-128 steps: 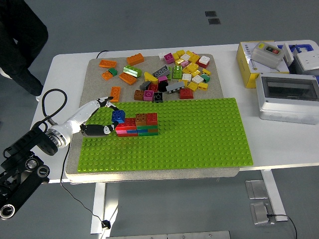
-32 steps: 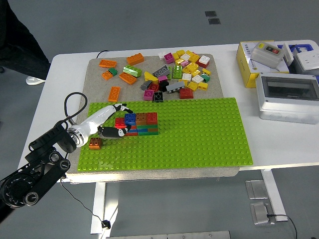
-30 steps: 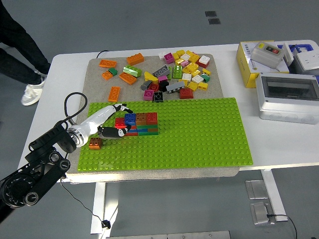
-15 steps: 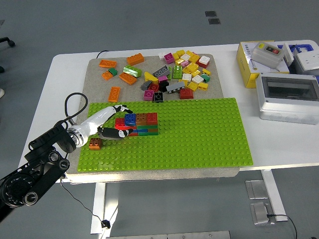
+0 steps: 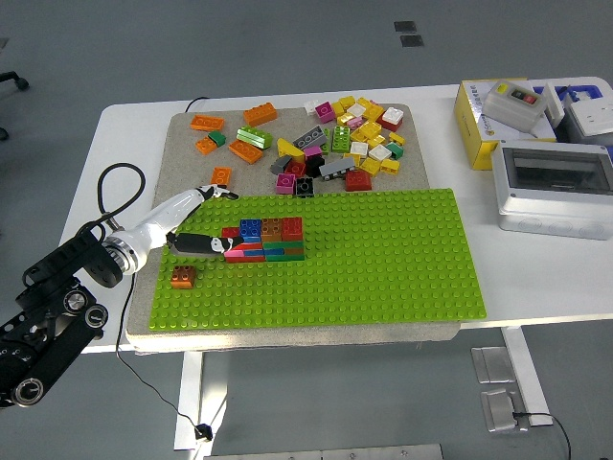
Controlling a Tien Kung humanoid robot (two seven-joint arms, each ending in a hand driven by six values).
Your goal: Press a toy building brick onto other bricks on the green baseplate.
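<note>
The green baseplate (image 5: 383,259) lies on a beige mat. A low block of pressed bricks (image 5: 273,240) stands at its left part, red, orange, green and blue, with a blue brick (image 5: 251,229) on top at the left. A small brown brick (image 5: 183,277) sits alone on the plate nearer the front left. My left hand (image 5: 220,222) is just left of the block, fingers spread, holding nothing. Its thumb (image 5: 201,245) lies low beside the block's red bottom row.
Several loose bricks (image 5: 335,144) lie in a heap on the mat behind the baseplate, with orange ones (image 5: 235,144) further left. A yellow box (image 5: 493,120) and a grey enclosure (image 5: 556,187) stand at the right. A black cable (image 5: 110,192) loops by my left arm.
My left hand has drawn back to the left, away from the block. The blue brick it carried earlier stays on the block. The person at the top left has left the picture.
</note>
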